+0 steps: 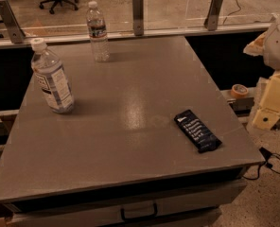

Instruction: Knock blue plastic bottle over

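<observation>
The blue plastic bottle point(53, 81) stands upright near the left edge of the grey table point(130, 108). It is wide and clear, with a white cap and a large white-and-blue label. My gripper point(271, 103) shows as pale yellow parts under the white arm point(279, 39) at the right edge of the view. It is off the table's right side, far from the bottle and touching nothing.
A slimmer clear bottle point(98, 31) with a dark label band stands upright at the table's back. A black snack packet point(197, 130) lies flat at the front right. A tape roll point(239, 90) sits on a ledge to the right. A glass barrier with metal posts point(138, 13) runs behind the table.
</observation>
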Motion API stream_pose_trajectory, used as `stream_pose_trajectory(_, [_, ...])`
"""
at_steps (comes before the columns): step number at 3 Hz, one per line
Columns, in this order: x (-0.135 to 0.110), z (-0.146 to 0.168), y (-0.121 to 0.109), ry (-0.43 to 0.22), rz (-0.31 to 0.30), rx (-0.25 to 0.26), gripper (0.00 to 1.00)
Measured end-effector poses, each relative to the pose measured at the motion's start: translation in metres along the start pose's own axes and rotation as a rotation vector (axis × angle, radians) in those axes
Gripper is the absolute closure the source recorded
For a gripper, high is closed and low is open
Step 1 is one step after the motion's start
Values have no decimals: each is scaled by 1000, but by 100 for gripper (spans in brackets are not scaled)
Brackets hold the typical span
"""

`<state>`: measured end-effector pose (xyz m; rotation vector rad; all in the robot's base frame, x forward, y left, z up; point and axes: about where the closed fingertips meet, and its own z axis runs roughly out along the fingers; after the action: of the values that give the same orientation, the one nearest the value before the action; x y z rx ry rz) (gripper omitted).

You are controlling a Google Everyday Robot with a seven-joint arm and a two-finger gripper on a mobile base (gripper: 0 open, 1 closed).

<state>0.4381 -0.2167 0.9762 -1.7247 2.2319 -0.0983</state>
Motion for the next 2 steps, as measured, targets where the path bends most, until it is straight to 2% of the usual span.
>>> stream_pose_trajectory(1, [0, 0, 0, -1, -1, 0, 0])
stream_pose_trajectory(2, [-55, 19, 0, -84, -97, -28, 0])
